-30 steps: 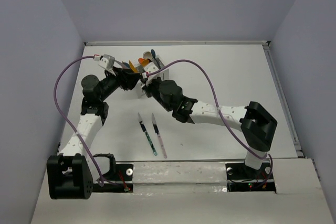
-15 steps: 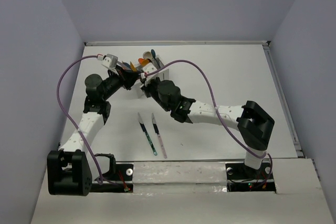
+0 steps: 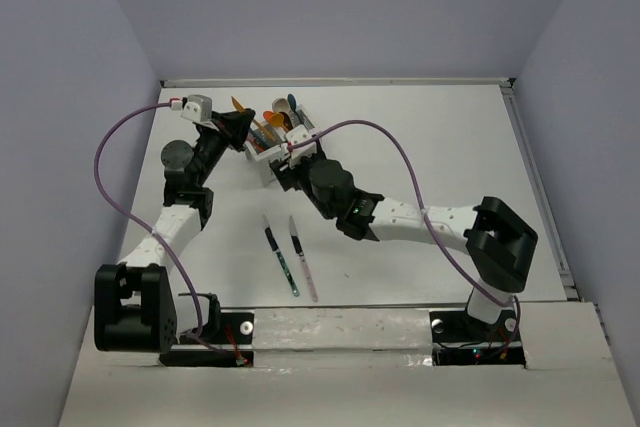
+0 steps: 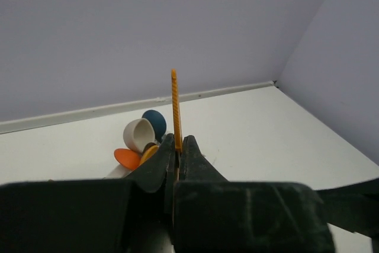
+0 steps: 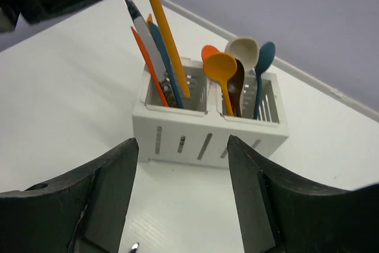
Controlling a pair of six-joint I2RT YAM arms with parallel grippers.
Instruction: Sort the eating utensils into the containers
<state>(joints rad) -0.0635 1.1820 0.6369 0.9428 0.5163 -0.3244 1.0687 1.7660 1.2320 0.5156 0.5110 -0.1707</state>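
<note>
The white caddy (image 5: 207, 140) stands just ahead of my right gripper (image 5: 183, 161), which is open and holds nothing. Its left compartment holds several knives, and an orange knife (image 5: 166, 39) leans out of it with my left gripper (image 4: 177, 143) shut on its upper part. The right compartment holds an orange spoon (image 5: 220, 66), a beige spoon (image 5: 241, 48), a blue spoon (image 5: 265, 57) and a brown one. In the top view the left gripper (image 3: 240, 130) is at the caddy's left and the right gripper (image 3: 282, 165) at its near side.
Two knives lie side by side on the table nearer the bases: a teal-handled one (image 3: 281, 259) and a pink-handled one (image 3: 303, 259). The right arm's forearm (image 3: 400, 215) stretches across the table to the right of them.
My left gripper has shut on the orange knife and risen toward the back left. My right gripper has opened and pulled back slightly from the caddy.
</note>
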